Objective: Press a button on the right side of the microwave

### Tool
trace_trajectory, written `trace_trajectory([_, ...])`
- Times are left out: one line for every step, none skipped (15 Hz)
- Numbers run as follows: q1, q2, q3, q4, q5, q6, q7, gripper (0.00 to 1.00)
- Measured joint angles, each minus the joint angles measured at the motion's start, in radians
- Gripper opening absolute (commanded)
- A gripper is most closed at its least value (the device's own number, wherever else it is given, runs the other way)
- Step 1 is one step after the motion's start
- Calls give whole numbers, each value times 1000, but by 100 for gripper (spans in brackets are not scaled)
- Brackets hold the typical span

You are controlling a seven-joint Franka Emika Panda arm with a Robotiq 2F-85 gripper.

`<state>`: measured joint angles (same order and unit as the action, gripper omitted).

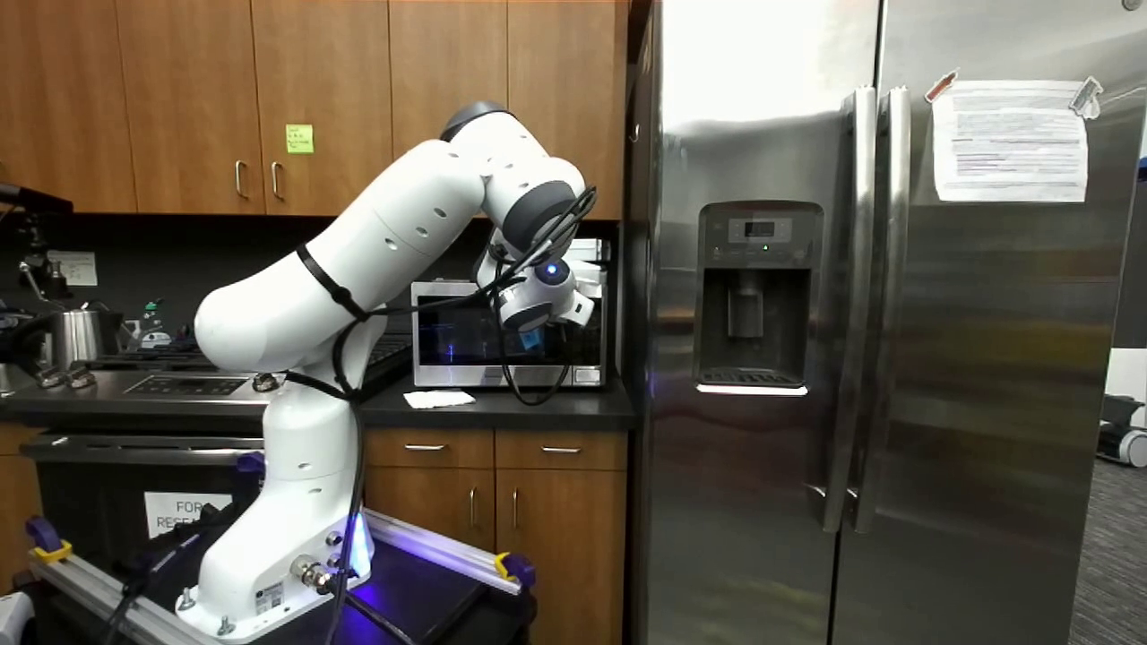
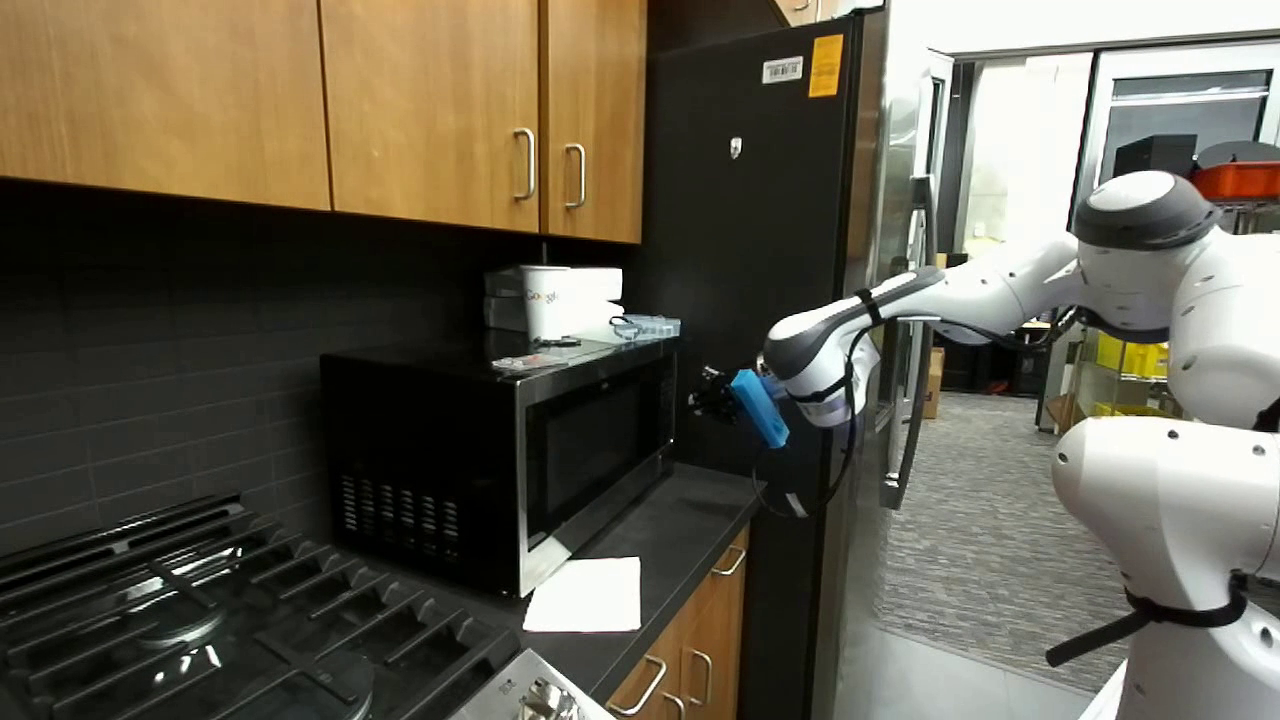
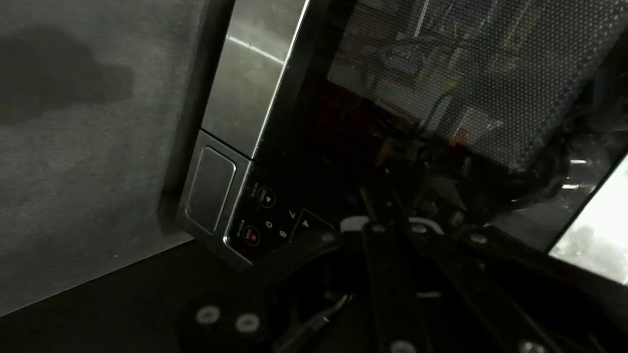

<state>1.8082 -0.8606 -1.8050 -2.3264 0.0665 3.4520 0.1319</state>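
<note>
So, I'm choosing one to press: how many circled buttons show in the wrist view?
2: the triangle button and, below it there, the red-dot button; more may be hidden.

The microwave [image 2: 500,460] stands upright beside the fridge [image 1: 932,358], black-bodied and boxy, with a silver-framed door [image 2: 598,455], closed, and a dark glass window [image 3: 441,88]. At the end nearer the fridge runs a dark control strip [image 3: 275,210] with white digits [image 3: 268,224], a start button [image 3: 265,197], a red-dotted stop button [image 3: 251,235] and a rounded silver pad [image 3: 211,189] beneath. In the wrist view, part of the strip is hidden.
</note>
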Motion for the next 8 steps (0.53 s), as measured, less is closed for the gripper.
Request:
trace_trajectory([15,1,-8,10,14,0,-2,0])
trace_trajectory([27,4,-16,20,28,0,-3,0])
trace_trajectory([38,7,-24,30,41,0,-4,0])
trace_trajectory([47,11,-31,38,52,0,-5,0])
trace_trajectory([52,17,-37,45,61,0,-5,0])
trace_trajectory([56,23,-43,51,68,0,-5,0])
trace_trajectory([58,30,-48,55,76,0,-5,0])
trace_trajectory([58,36,-53,57,80,0,-5,0])
